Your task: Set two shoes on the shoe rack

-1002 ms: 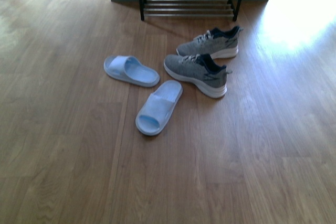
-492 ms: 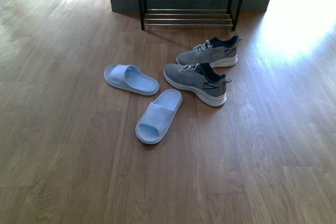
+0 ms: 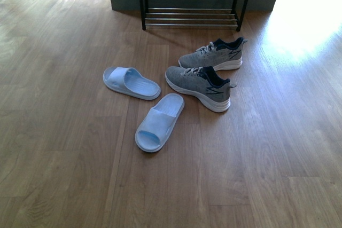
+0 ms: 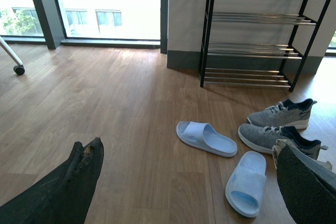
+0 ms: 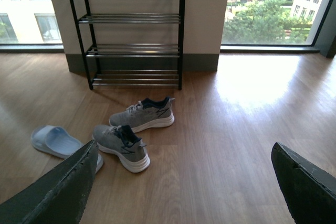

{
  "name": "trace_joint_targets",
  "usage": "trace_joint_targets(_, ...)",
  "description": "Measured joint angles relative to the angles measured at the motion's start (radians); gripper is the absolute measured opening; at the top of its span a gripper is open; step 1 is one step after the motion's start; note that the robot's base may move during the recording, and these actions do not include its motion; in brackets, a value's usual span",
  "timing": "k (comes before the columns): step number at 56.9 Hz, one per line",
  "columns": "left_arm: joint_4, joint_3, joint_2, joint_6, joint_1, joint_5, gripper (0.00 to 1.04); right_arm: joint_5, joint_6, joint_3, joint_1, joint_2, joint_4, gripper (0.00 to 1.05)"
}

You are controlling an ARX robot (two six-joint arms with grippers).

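The left hand [image 4: 186, 147] and the right hand [image 5: 184, 149] both gape wide, holding nothing. Just ahead of the left hand, the pale blue slides [image 4: 206, 138] lie on the floor [image 3: 64, 158]. The grey sneakers [image 5: 143, 116] lie ahead of the right hand, with the shoe rack [image 5: 134, 50] farther beyond them.

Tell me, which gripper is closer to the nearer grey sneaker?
Right, probably. The right gripper hangs open with the sneaker just ahead; the left gripper sits off to its side, nearer the slides.
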Motion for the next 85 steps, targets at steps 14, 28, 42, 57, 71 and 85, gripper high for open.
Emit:
trace_joint_targets(14,0.000,0.000,0.000,0.000,0.000,0.000,0.95,0.001,0.000,0.000,0.000,0.000,0.000,0.96)
trace_joint_targets(28,0.000,0.000,0.000,0.000,0.000,0.005,0.95,0.007,0.000,0.000,0.000,0.000,0.000,0.96)
trace_joint_targets(42,0.000,0.000,0.000,0.000,0.000,0.004,0.95,0.006,0.000,0.000,0.000,0.000,0.000,0.96)
trace_joint_targets(57,0.000,0.000,0.000,0.000,0.000,0.003,0.95,0.006,0.000,0.000,0.000,0.000,0.000,0.96)
trace_joint_targets(71,0.000,0.000,0.000,0.000,0.000,0.003,0.95,0.005,0.000,0.000,0.000,0.000,0.000,0.96)
trace_joint_targets(85,0.000,0.000,0.000,0.000,0.000,0.003,0.95,0.005,0.000,0.000,0.000,0.000,0.000,0.96)
